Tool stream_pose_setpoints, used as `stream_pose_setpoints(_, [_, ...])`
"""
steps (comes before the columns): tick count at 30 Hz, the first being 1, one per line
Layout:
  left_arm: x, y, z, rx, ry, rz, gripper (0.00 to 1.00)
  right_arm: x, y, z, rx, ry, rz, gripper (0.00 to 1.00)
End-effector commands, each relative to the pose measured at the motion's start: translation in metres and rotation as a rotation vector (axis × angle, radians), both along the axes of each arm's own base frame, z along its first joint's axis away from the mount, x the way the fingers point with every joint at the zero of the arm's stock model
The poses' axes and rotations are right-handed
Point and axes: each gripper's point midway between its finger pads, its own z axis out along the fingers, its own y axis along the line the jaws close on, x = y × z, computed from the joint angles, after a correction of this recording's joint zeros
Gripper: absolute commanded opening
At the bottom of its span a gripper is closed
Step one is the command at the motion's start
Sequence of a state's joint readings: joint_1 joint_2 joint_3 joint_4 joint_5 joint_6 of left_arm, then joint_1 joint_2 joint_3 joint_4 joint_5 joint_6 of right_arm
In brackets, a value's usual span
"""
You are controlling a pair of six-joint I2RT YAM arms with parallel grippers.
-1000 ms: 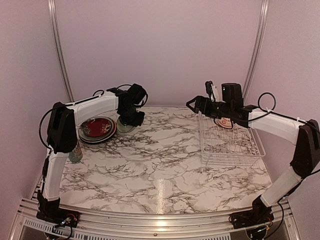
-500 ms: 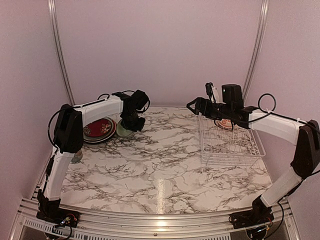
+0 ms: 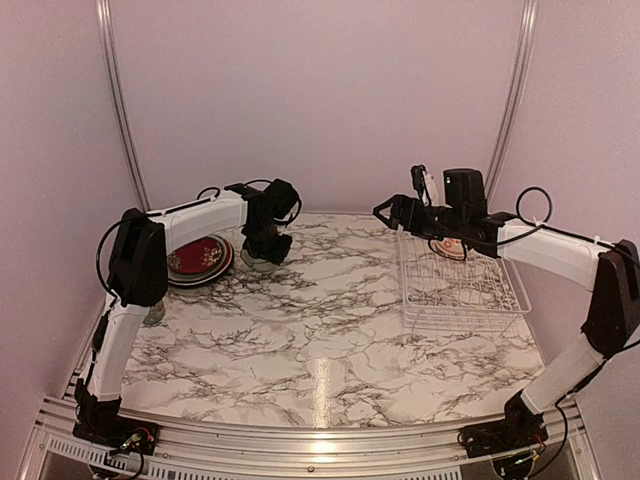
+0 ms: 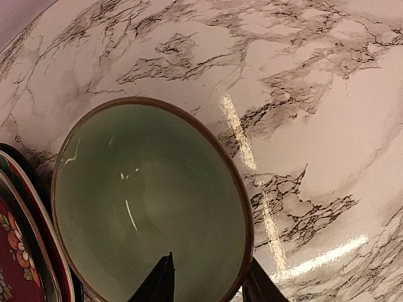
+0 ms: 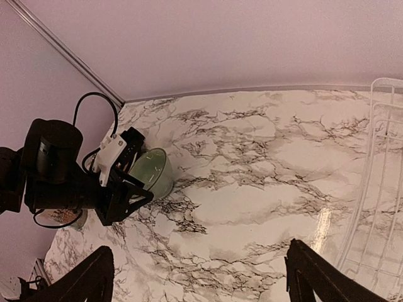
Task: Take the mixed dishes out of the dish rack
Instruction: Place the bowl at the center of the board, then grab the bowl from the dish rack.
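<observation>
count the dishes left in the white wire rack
1: a small orange-red-and-white patterned bowl at the far end of the white wire dish rack, partly behind the right arm, which may hide more.

Nothing legible in any view. White tag [image 5: 116,146] on the wrist of the left arm [image 5: 60,184]: too small to read. Flower pattern on the dark red plate [image 4: 12,255], no lettering.
</observation>
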State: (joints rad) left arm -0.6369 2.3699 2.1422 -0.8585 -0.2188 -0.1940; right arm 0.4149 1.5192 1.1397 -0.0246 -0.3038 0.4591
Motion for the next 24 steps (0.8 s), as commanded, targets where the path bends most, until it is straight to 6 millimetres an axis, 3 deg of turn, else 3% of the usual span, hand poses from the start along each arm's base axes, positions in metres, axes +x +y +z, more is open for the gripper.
stream_pose_setpoints(1, [-0.001,-0.006,0.033,-0.043,-0.036,-0.018,0.43,0.0,-0.004,0.006,-0.003,-0.011,-0.011,0.91])
stream_pose_setpoints(6, [-0.007,-0.012,0.063,-0.107,-0.062,-0.043,0.56,0.0,-0.006,0.008,-0.013,-0.014,-0.017,0.91])
stream_pose_setpoints(10, [-0.012,-0.012,0.102,-0.162,-0.126,-0.054,0.65,0.001,-0.011,0.008,-0.046,-0.017,-0.037,0.91])
stream_pose_setpoints(17, [-0.028,0.006,0.204,-0.298,-0.358,-0.047,0.77,0.004,-0.026,0.006,-0.128,-0.026,-0.097,0.91])
stream_pose_setpoints(19, [-0.04,0.015,0.235,-0.349,-0.44,-0.053,0.78,0.006,-0.034,0.007,-0.161,-0.034,-0.13,0.91])
stream_pose_setpoints(20, [-0.046,0.021,0.241,-0.363,-0.471,-0.057,0.78,0.007,-0.039,0.007,-0.185,-0.038,-0.149,0.91])
stream_pose_setpoints(22, [-0.066,0.039,0.278,-0.413,-0.577,-0.058,0.83,0.012,-0.055,0.009,-0.26,-0.042,-0.212,0.91])
stream_pose_setpoints(24, [-0.081,0.06,0.302,-0.42,-0.664,-0.042,0.89,0.02,-0.079,0.007,-0.322,-0.029,-0.294,0.91])
